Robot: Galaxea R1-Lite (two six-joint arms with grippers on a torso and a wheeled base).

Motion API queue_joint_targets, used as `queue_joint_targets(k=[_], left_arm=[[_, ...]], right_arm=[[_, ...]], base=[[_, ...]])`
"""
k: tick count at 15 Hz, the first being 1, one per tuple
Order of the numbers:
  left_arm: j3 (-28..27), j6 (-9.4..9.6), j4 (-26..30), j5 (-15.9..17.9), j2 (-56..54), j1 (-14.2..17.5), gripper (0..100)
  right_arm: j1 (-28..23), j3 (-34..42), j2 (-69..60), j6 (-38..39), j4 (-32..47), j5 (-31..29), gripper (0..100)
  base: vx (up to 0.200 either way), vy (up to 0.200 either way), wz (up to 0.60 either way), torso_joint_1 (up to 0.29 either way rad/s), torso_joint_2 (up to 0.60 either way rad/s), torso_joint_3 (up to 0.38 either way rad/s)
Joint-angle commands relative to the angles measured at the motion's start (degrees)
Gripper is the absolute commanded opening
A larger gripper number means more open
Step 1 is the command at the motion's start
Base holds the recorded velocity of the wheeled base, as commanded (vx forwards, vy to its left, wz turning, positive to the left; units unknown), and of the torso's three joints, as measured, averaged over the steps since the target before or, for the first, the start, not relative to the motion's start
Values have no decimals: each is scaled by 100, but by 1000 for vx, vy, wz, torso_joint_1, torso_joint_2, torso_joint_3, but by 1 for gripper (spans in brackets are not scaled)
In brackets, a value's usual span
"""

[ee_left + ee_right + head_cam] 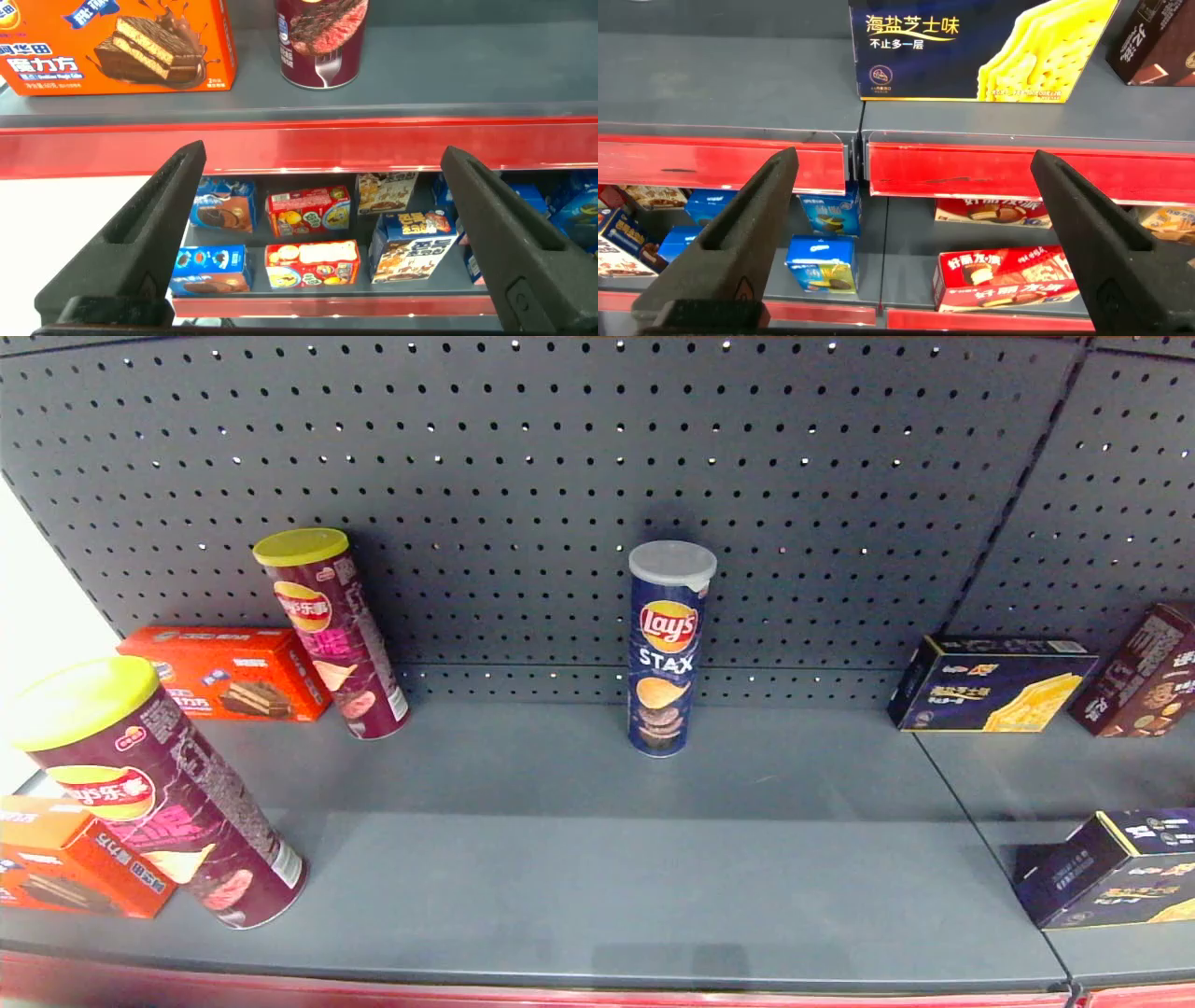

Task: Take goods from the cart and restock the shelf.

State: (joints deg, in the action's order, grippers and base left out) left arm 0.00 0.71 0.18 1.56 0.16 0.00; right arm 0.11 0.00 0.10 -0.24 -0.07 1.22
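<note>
The left end effector (322,151) and right end effector (915,157) were both spread open and empty, facing the red front edge of the shelf (597,896). Its bare middle, around an upright blue can (665,653), seemingly lay ahead between them.

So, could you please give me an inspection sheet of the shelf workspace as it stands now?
Surface: grey shelf, bare through the middle and front.
Job's things: blue can standing mid-back; back maroon can and front maroon can on the left, with back orange box and front orange box; back dark blue box, front dark blue box and brown box on the right.
Clutter: nothing seen.
Grippers: left gripper and right gripper both open and empty, before the red shelf edge.
Cables: nothing seen.
Surroundings: perforated back panel; lower shelf holding small boxes.
</note>
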Motion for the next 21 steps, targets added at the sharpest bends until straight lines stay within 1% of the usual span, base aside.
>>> queue_joint_targets(k=[1,6,21], left_arm=[[0,8,-1,2,2,0,100],[0,8,-1,2,2,0,100],[0,35,-1,-15,2,9,100]], right_arm=[[7,0,8,-2,-1,1,100],[-2,0,8,7,-1,1,100],[-2,0,8,-2,-1,-8,100]], base=[[0,0,0,0,0,0],[0,0,0,0,0,0],[0,0,600,3,5,3]])
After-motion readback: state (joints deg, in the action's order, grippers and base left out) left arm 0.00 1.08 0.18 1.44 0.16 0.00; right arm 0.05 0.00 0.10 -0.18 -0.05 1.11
